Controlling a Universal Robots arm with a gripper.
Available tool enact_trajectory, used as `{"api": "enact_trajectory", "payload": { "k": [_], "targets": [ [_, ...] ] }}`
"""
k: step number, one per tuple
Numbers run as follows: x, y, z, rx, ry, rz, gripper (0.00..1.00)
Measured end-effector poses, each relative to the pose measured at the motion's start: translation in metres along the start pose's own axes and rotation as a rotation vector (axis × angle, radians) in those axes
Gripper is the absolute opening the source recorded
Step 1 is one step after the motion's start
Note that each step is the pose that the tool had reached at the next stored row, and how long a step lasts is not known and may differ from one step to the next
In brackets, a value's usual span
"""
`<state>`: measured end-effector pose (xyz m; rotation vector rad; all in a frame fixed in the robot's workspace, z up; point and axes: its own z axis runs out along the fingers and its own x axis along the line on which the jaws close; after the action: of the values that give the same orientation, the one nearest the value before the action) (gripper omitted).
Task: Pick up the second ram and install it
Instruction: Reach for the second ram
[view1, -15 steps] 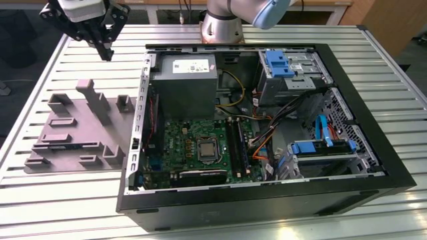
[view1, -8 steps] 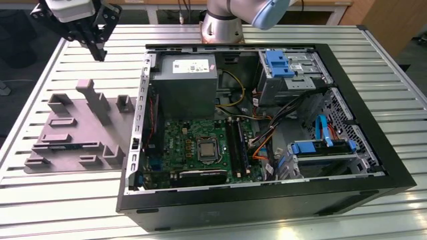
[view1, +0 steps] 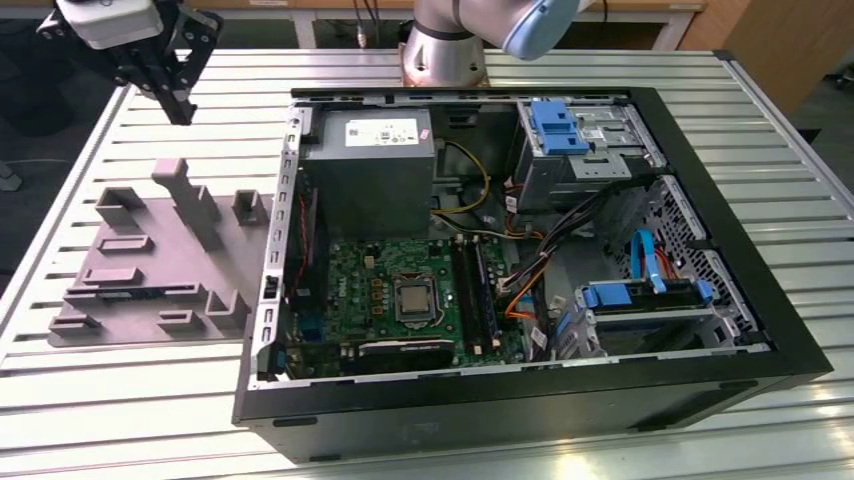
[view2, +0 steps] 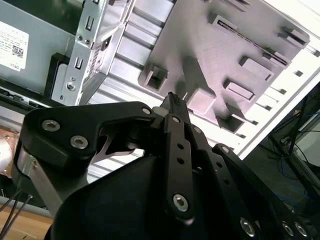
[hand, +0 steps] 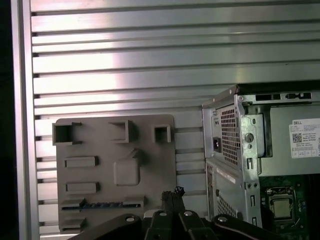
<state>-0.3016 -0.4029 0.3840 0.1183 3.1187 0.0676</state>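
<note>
The hand (view1: 178, 112) is seen raised above the slatted metal tabletop (view1: 134, 400), its fingers pressed together with nothing pinched between them; the joined tips are shown in the second wrist view (view2: 172, 99). Below the hand, well apart from it, one grey tray (hand: 150, 165) is laid flat on the tabletop. The second ram (hand: 102, 205) is held in a long slot of that tray, below the hand and off to one side of the fingertips, untouched. Raised blocks (view1: 180, 195) are seen standing on the tray around it. Beside the tray, just off to the hand's side, one open computer case (view1: 534, 400) is laid. Inside it one green motherboard (view1: 360, 290), one grey power supply (view1: 367, 175) and two blue drive brackets (view1: 558, 125) (view1: 641, 295) can be counted, with loose cables (view1: 534, 275) draped between them. Wooden furniture (view1: 787, 40) is seen past the tabletop's edge.
</note>
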Motion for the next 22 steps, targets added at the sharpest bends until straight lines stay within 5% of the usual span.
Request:
{"api": "enact_trajectory", "payload": {
  "k": [13,22],
  "targets": [
    [0.0216,-0.0205,0.0018,0.0002,0.0014,0.000,0.11],
    [0.0476,-0.0231,0.0021,0.0003,0.0018,0.000,0.11]
  ]
}}
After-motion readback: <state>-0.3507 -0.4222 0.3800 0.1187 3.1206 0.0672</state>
